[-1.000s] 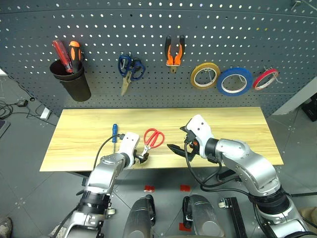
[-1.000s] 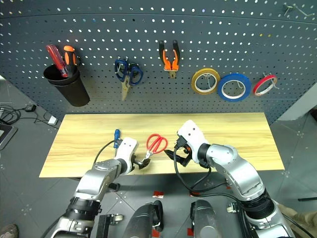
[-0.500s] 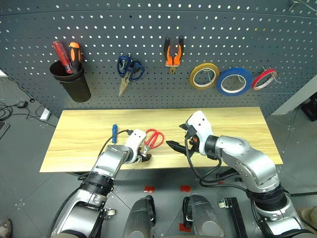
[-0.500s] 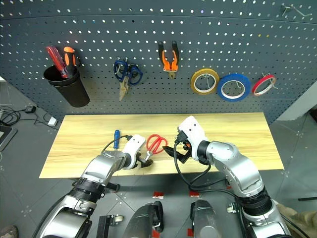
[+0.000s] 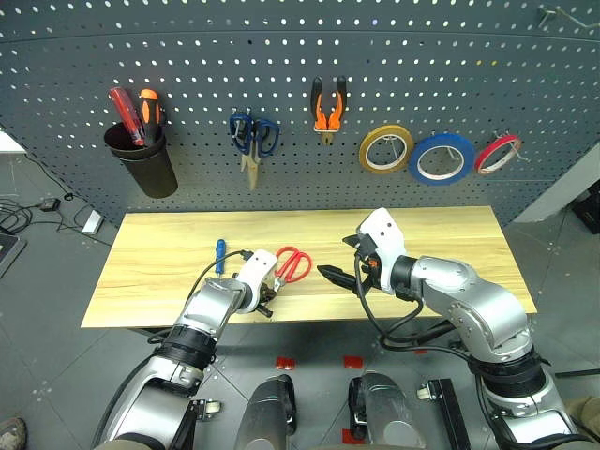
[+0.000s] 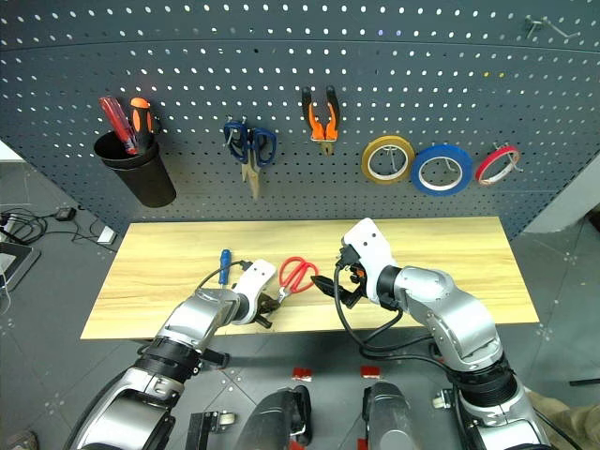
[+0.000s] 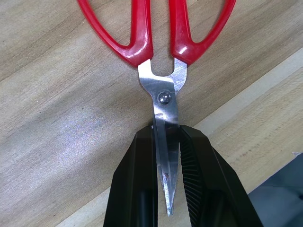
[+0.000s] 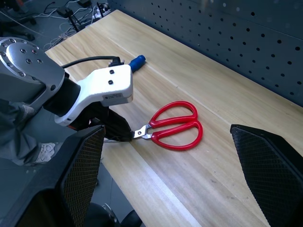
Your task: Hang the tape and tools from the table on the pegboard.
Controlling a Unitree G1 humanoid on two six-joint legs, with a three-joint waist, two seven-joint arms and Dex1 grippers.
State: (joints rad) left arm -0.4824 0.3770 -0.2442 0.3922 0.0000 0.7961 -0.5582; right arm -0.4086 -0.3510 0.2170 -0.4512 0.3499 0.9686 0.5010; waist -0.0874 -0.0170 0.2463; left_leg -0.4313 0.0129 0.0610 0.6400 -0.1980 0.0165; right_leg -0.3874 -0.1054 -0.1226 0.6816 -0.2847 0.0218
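Observation:
Red-handled scissors [image 5: 294,263] lie on the light wood table [image 5: 441,244] near its front edge, handles toward the pegboard [image 5: 422,66]. My left gripper [image 5: 269,298] is shut on their blades; the left wrist view shows both black fingers [image 7: 142,179] pinching the steel just below the pivot. The slim blue-handled screwdriver [image 5: 218,253] lies on the table just left of that hand. My right gripper [image 5: 339,279] hovers open to the right of the scissors, holding nothing. The orange-and-black pliers [image 5: 328,103] and the blue tape [image 5: 443,157] hang on the pegboard.
On the pegboard also hang a black cup [image 5: 142,161] holding red and orange screwdrivers, blue-handled scissors [image 5: 253,136], a yellow roll [image 5: 385,147] and a thin red roll [image 5: 497,153]. The scissors' blade tips sit close to the table's front edge.
My left gripper has gone from open to shut on the scissors' blades. The right arm has stayed put. The head views have shifted a little.

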